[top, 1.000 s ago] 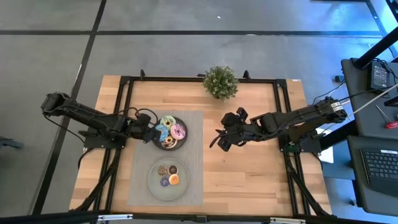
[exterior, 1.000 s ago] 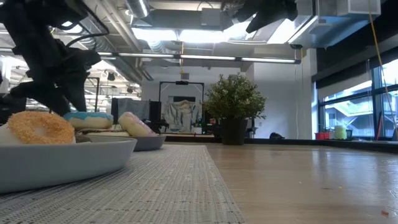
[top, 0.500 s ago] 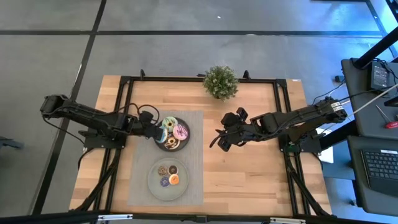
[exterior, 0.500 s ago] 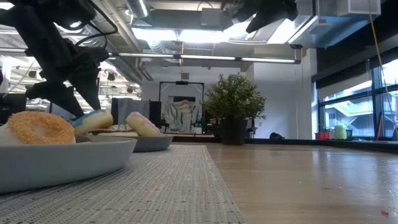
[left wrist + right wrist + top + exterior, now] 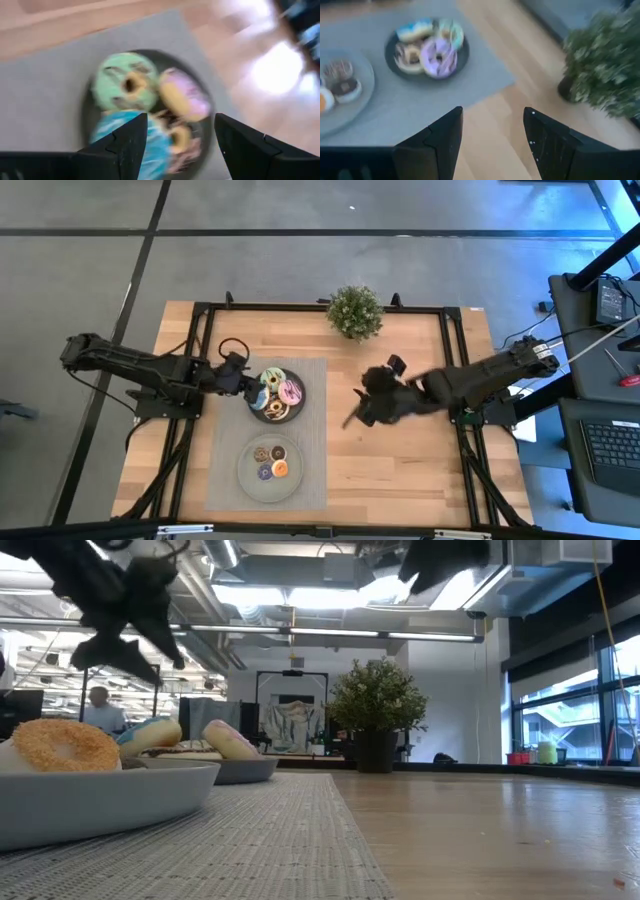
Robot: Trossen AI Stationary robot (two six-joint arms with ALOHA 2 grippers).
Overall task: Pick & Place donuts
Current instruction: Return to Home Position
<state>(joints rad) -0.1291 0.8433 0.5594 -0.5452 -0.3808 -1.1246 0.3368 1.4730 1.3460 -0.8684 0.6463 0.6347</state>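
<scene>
The left claw (image 5: 244, 379) hangs just off the left rim of the dark plate (image 5: 460, 64), raised above it. Its fingers are partly open with nothing between them. That plate holds four larger glazed rings packed close together: a blue donut (image 5: 415, 29), a green donut (image 5: 451, 32), a pink striped donut (image 5: 439, 57) and a chocolate donut (image 5: 409, 54) with white drizzle. On the same grey mat (image 5: 225, 430), on the side away from the plant, sits a grey plate (image 5: 246, 480). I count four small rings on it: a brown sprinkled donut (image 5: 261, 454), a dark brown donut (image 5: 279, 452), a purple donut (image 5: 265, 472) and an orange donut (image 5: 280, 469). Further right, the right claw (image 5: 350, 420) hovers over the bare wood of the table (image 5: 400, 480) just past the mat, fingers apart and empty. One potted plant (image 5: 354, 311) stands at the back edge.
</scene>
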